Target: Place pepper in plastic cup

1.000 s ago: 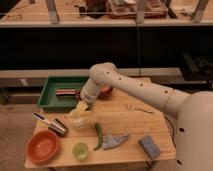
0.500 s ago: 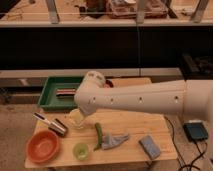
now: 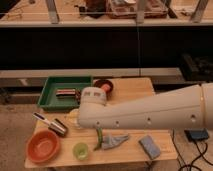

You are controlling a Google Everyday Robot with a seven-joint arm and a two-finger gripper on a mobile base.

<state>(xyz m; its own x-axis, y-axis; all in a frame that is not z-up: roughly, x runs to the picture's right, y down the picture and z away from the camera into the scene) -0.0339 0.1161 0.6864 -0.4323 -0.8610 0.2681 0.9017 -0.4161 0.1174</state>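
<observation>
1. A second ago the arm [image 3: 150, 117] arched thin over the table [image 3: 132, 90]. Now its thick white body lies across the middle and hides much of the top from you.
2. The gripper is hidden behind the arm's rounded joint, over the left-middle of the table. Its fingers stand spread wide and pinch nothing.
3. The pepper [image 3: 99, 139] has not moved. It lies near the front edge, just right of the plastic cup [image 3: 81, 150], beside the grey cloth [image 3: 116, 140], with its far end under the arm. I judge that the pick is not yet done.
4. The pepper is slender, dark green and a little curved. The cup is small, round and translucent, so the pepper will probably stick out of it. The orange bowl [image 3: 43, 146] at the front left corner is much wider.
</observation>
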